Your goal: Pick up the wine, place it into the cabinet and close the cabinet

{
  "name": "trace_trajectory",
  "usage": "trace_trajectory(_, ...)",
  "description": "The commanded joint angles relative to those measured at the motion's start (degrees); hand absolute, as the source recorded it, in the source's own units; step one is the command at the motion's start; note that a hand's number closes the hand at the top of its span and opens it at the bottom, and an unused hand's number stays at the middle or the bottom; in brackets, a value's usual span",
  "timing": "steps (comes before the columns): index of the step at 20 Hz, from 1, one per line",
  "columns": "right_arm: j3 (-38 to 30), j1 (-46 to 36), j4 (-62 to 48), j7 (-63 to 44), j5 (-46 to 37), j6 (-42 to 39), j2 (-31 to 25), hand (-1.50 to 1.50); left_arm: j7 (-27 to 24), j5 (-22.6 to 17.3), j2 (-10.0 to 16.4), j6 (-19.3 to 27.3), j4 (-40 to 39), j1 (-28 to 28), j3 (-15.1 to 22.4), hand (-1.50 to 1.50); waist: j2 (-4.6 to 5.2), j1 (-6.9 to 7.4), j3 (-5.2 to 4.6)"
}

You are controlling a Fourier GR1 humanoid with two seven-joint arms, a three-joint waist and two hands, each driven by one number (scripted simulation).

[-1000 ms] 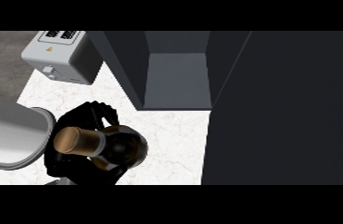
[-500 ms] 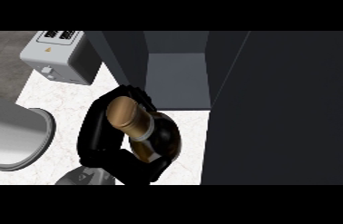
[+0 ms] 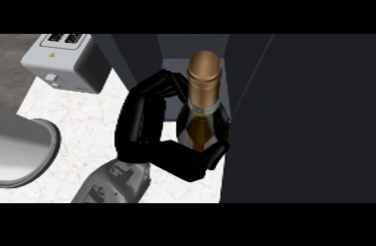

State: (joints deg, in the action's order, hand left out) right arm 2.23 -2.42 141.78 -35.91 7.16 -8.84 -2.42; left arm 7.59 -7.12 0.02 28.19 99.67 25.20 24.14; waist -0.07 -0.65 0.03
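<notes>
The left hand (image 3: 150,135), fingers and thumb curled round the wine bottle (image 3: 202,105), holds it at the mouth of the open cabinet (image 3: 140,56), so the pickup looks done, with setting it inside, releasing and shutting the cabinet yet to do.

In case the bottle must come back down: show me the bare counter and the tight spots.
Bare counter lies between the toaster, the grey round basin and the left hand. A narrower strip sits below the hand, beside the dark door. It is crowded at the cabinet opening, where the fingers curl round the wine bottle.
</notes>
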Motion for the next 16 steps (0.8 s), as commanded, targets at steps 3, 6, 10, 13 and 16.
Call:
trace_trajectory(3, -3.26, -0.53, 1.97, 0.22, 6.29, -1.41, -1.25, -1.5, -3.71, -0.77, -0.02, 5.97, -7.48, 4.4, 2.95, 1.5, 0.08, 0.12, -0.01)
trace_trajectory(6, 1.43, 3.73, 7.3, -0.98, 2.95, -0.7, 0.62, -1.5, -4.82, -0.45, -0.02, 6.04, -11.76, 7.12, 1.57, 1.5, 0.04, -0.2, -0.01)
trace_trajectory(10, 0.46, -0.18, 9.53, -6.27, 3.47, 1.29, -0.71, -1.5, -4.87, -1.23, -0.02, 8.85, -13.24, 10.2, 1.89, 1.5, 0.01, -0.18, -0.04)
trace_trajectory(13, -2.38, -0.02, 6.91, -4.14, 6.11, 0.04, -1.59, -1.5, -6.75, -3.57, -0.02, 9.6, -11.2, 5.95, 3.52, 1.5, 0.0, 0.12, -0.02)
trace_trajectory(16, -0.43, -3.86, 2.25, -2.93, 2.96, 1.04, -0.76, -1.5, -12.28, -9.13, -0.02, 10.32, -17.55, 8.79, 3.66, 1.5, 0.13, 0.01, -0.04)
